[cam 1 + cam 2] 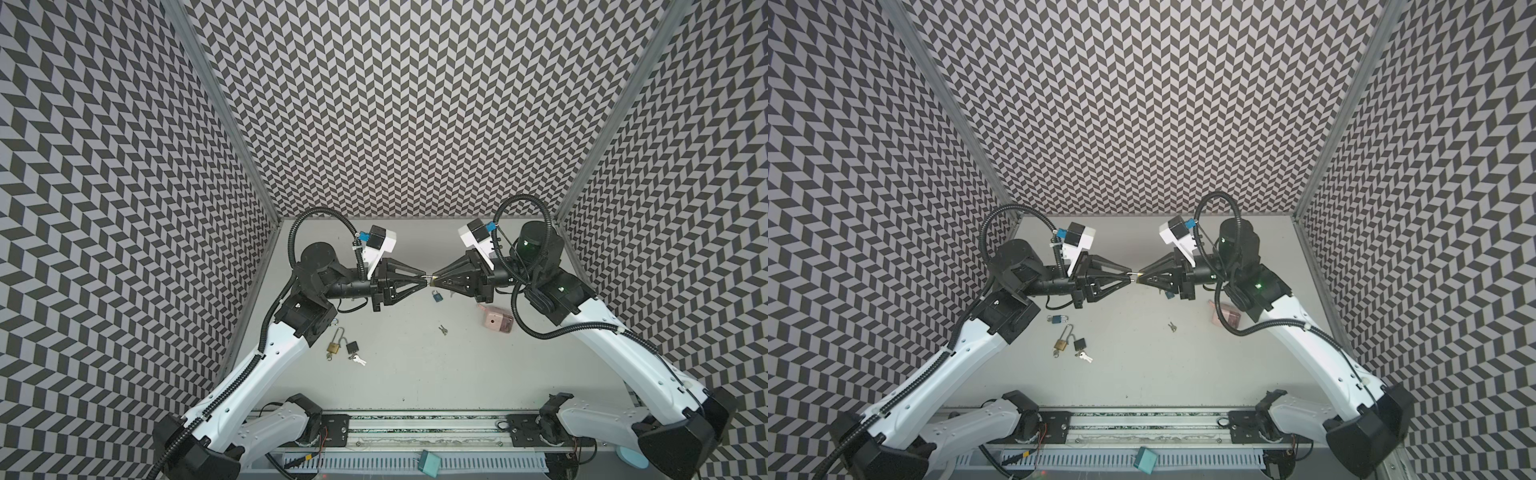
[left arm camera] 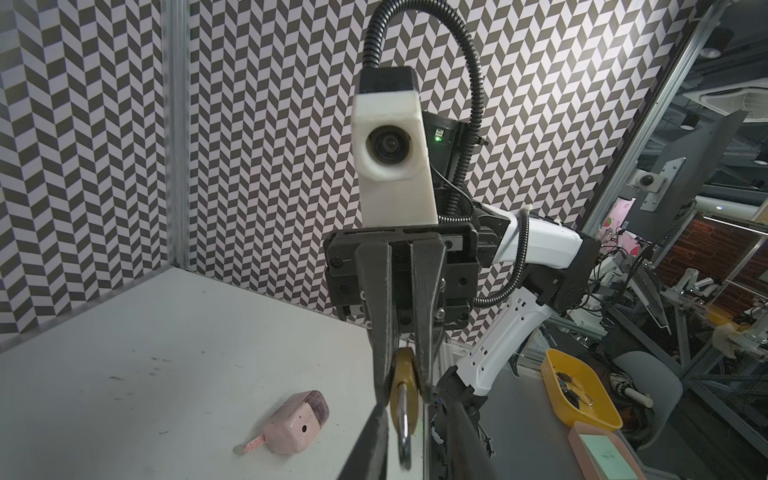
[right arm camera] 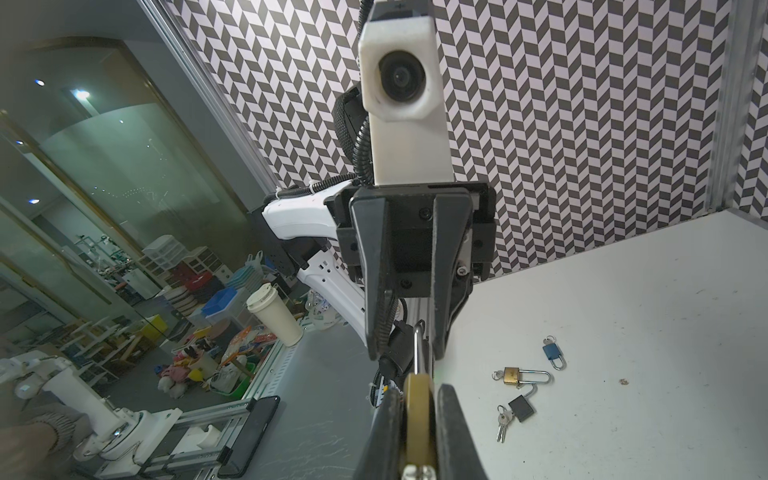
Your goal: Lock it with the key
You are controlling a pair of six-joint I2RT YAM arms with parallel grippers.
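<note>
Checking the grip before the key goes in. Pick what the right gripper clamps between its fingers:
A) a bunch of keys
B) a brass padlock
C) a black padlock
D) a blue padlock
B: in the left wrist view the right gripper pinches the brass padlock by its body, while the black padlock and a blue padlock lie on the table.

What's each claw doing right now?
Left claw: around the shackle; clamped or not, cannot tell.
Right claw: closed on the brass padlock.
</note>
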